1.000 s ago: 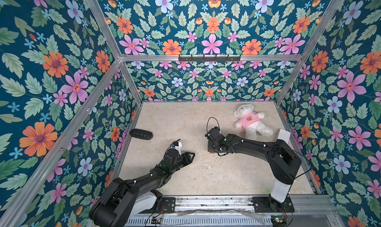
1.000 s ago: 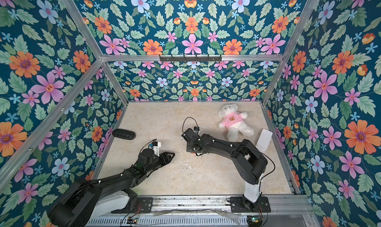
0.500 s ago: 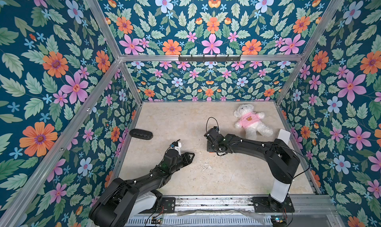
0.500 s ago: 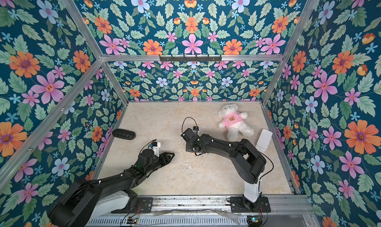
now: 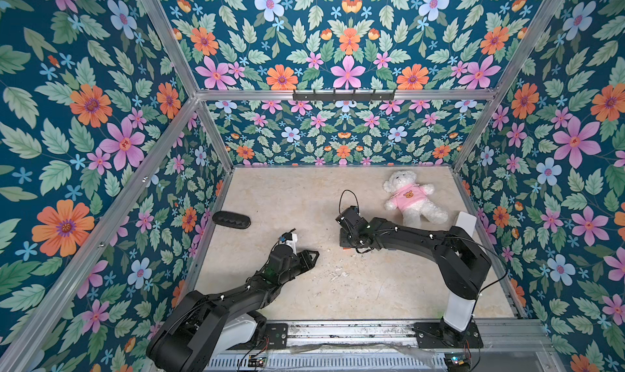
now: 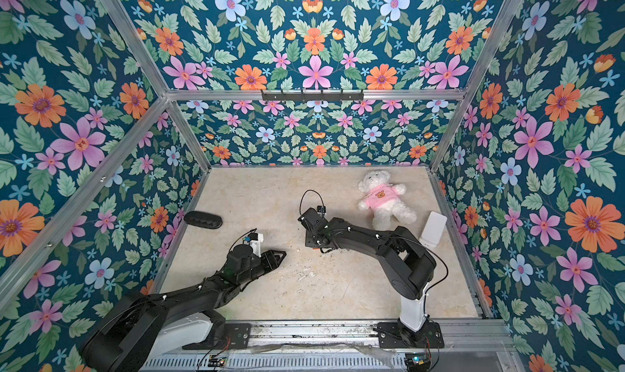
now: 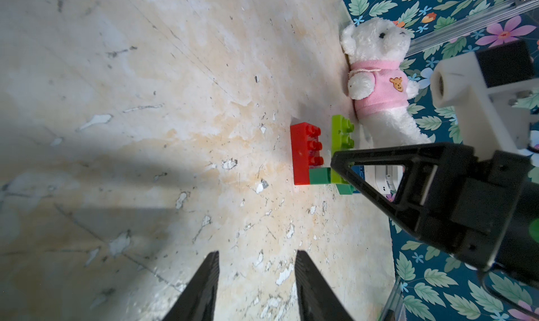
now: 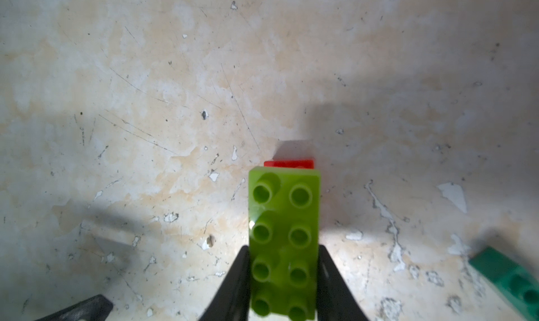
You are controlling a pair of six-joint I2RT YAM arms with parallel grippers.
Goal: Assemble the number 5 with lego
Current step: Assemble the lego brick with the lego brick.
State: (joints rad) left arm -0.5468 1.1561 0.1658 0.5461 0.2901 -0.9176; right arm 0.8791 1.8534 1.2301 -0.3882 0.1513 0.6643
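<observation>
A stepped lego stack stands mid-table: a red brick (image 7: 306, 153) at the bottom, a small dark-green one (image 7: 319, 176) on it, and a lime brick (image 7: 341, 135) on top. My right gripper (image 8: 283, 248) is shut on the lime brick (image 8: 284, 235), coming down from above, and the red brick (image 8: 288, 163) peeks out beneath. Another dark-green brick (image 8: 507, 278) lies on the table beside the stack. A sliver of blue (image 7: 357, 170) shows behind the right fingers (image 7: 379, 153). In both top views the arm hides the stack. My left gripper (image 7: 258, 252) is open and holds nothing, a short way off.
A white teddy (image 5: 411, 198) in a pink shirt lies at the back right, just beyond the stack. A white box (image 5: 465, 222) stands by the right wall. A black oval object (image 5: 231, 220) lies near the left wall. Floral walls close in the table.
</observation>
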